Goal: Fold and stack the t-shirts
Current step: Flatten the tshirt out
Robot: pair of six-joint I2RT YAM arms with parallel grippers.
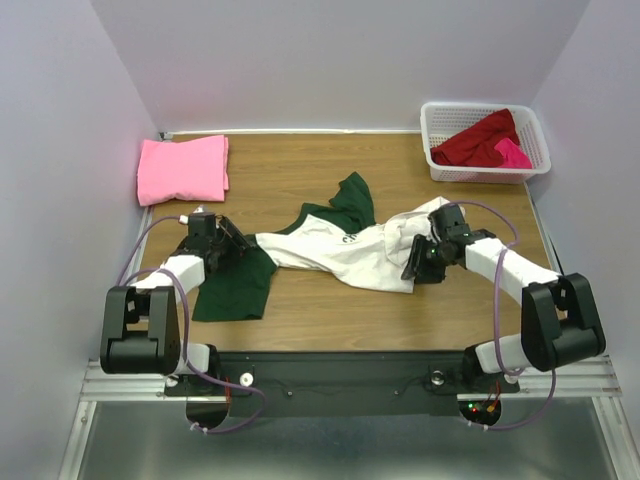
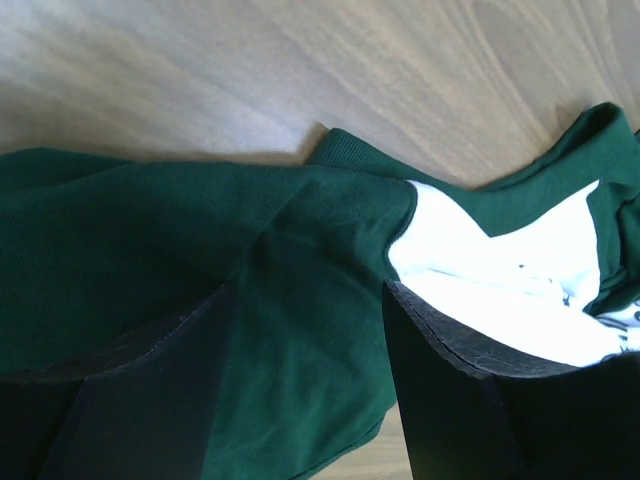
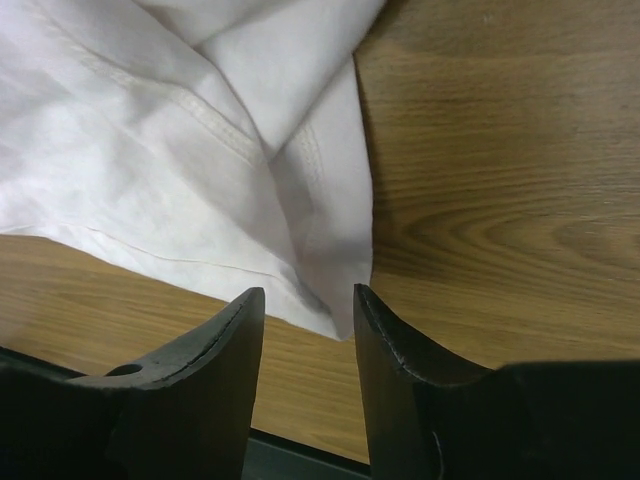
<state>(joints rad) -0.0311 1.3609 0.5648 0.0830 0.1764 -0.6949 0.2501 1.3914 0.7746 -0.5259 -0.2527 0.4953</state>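
One white tee (image 1: 340, 250) with dark green sleeves is in play, rumpled across the middle of the table (image 1: 330, 320). I judge it light, limp and non-slippery: it will sag and bunch wherever it is unsupported, so it wants two pinches well apart, on seams or edges rather than loose middle cloth. Its long axis runs left to right, tilted a little. The big green sleeve (image 1: 235, 285) lies toward my left arm, the white hem (image 3: 320, 290) toward my right, and the second sleeve is kicked up toward the far side. The left gripper (image 2: 310, 300) sits over the green sleeve near the shoulder seam, jaws apart with cloth bulging between them, not clamped. The right gripper (image 3: 308, 300) has its jaws apart too, and the hem corner points into the gap, so that corner is the obvious hold. A pink tee (image 1: 183, 170) lies folded at the far left. The basket (image 1: 435, 150) at the far right holds a dark red tee (image 1: 480, 140) and a magenta tee (image 1: 512, 153).
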